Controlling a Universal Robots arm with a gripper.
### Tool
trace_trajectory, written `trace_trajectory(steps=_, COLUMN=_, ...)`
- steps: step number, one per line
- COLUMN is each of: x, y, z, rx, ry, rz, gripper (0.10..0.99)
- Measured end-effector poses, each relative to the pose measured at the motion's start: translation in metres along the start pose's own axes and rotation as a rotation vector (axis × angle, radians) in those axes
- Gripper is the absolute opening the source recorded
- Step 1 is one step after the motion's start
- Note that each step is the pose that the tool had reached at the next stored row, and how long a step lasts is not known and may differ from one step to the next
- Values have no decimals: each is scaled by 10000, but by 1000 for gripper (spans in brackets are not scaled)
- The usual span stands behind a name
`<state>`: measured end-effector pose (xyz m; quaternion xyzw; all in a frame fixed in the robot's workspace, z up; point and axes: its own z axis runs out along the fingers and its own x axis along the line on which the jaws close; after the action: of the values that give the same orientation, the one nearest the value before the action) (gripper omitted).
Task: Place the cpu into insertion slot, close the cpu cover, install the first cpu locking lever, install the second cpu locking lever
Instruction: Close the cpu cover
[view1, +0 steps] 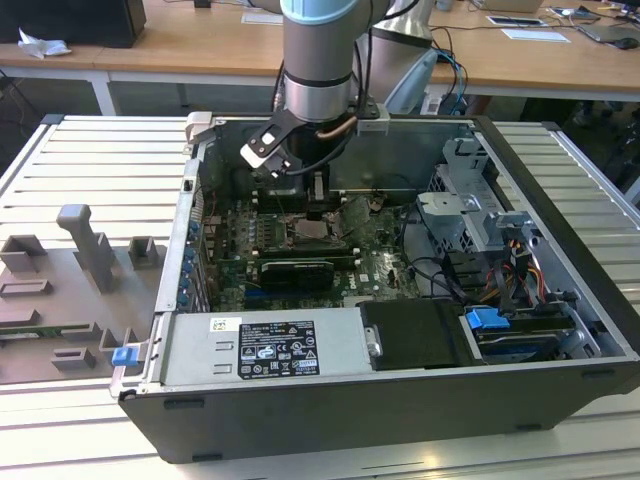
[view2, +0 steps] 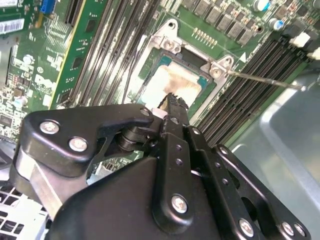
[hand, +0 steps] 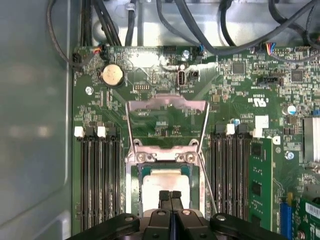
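The cpu lies flat in the insertion slot on the green board, its pale metal top showing in both wrist views. Beyond the slot, the cpu cover stands swung up on its hinge, and the board shows through its square window. My gripper hangs just over the cpu's near edge with its two black fingers pressed together and nothing between them; its tip points down at the chip. In the exterior view the gripper reaches down inside the computer case above the slot.
Thin wire locking levers stick out beside the slot. Long black memory slots flank it on both sides. Cable bundles run along the case wall. A power supply and drive bays fill the case.
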<state>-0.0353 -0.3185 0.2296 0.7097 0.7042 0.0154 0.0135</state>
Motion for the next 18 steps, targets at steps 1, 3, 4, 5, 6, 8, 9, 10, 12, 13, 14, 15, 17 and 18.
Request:
trace_trajectory(steps=1, x=0, y=15, z=1, rx=7, ry=1, rz=0, gripper=106)
trace_trajectory(steps=3, x=-1, y=20, z=0, rx=12, ry=-1, rz=2, gripper=106)
trace_trajectory(steps=4, x=0, y=21, z=-20, rx=12, ry=1, rz=2, gripper=106)
trace_trajectory(steps=5, x=0, y=22, z=-42, rx=12, ry=0, rz=2, gripper=106)
trace_trajectory(steps=6, x=0, y=23, z=-59, rx=12, ry=1, rz=2, gripper=106)
trace_trajectory(steps=8, x=0, y=24, z=-59, rx=10, ry=5, rz=2, gripper=106)
trace_trajectory(steps=9, x=0, y=30, z=-60, rx=12, ry=3, rz=3, gripper=106)
trace_trajectory(steps=10, x=0, y=42, z=-60, rx=13, ry=0, rz=5, gripper=106)
trace_trajectory(steps=12, x=0, y=70, z=-59, rx=13, ry=1, rz=5, gripper=106)
trace_trajectory(steps=13, x=0, y=81, z=-58, rx=12, ry=2, rz=4, gripper=106)
trace_trajectory(steps=14, x=0, y=82, z=-63, rx=12, ry=1, rz=4, gripper=106)
trace_trajectory(steps=15, x=0, y=82, z=-78, rx=12, ry=1, rz=5, gripper=106)
trace_trajectory(steps=17, x=0, y=85, z=-154, rx=12, ry=1, rz=6, gripper=106)
trace_trajectory(steps=18, x=1, y=86, z=-176, rx=11, ry=2, rz=6, gripper=106)
